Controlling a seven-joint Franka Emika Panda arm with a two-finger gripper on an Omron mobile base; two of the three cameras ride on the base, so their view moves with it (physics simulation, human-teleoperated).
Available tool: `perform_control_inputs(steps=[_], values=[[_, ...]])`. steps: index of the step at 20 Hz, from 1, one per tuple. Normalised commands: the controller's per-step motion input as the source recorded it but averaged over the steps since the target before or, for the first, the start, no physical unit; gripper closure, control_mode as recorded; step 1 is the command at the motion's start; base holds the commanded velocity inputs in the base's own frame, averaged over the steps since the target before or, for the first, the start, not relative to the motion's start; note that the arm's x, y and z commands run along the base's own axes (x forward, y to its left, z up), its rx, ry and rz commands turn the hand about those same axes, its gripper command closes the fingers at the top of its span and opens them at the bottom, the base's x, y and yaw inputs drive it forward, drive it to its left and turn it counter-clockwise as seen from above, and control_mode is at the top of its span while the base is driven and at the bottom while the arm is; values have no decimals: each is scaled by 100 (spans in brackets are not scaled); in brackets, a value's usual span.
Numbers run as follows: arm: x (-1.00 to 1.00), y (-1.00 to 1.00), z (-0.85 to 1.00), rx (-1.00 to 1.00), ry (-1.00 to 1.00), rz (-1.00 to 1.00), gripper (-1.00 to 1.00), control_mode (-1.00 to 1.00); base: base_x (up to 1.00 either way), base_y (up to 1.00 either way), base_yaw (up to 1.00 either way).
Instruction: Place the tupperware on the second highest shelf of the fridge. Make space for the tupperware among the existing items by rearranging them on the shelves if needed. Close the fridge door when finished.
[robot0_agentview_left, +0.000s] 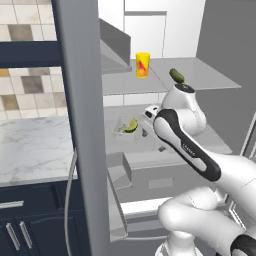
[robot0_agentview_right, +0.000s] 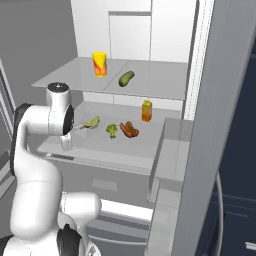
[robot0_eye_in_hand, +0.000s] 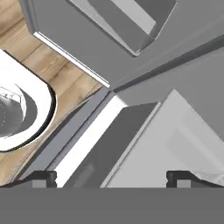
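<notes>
One tupperware (robot0_agentview_left: 126, 126) sits on the broad grey shelf (robot0_agentview_right: 100, 145) of my fridge (robot0_agentview_right: 165, 60), its long axis running roughly front to back. My gripper (robot0_eye_in_hand: 112, 175), fingers spread wide and holding nothing, hangs just beside it, left of the small green vegetable (robot0_agentview_right: 111, 130) and sausage bun (robot0_agentview_right: 129, 129).

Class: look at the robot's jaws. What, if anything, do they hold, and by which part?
Nothing. The gripper is open; the tupperware sits on the shelf.

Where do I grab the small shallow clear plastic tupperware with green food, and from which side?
Probably pinch the tupperware across opposite rim walls, coming from the fridge's open front and slightly above: it lies flat and low on the grey shelf, with another shelf overhead.
</notes>
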Motion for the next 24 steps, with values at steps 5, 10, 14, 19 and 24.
perform_control_inputs(steps=[5,10,14,19,24], values=[[-80,-50,39,2,26,-52,-100,-100,0,0,0],[-64,-61,26,1,2,-41,-100,-100,0,0,0],[-56,-21,0,-6,-12,-38,-100,-100,0,0,0],[-24,-9,10,-4,-11,-37,-100,-100,0,0,0],[0,-7,48,2,-2,-16,-100,-100,0,0,0]])
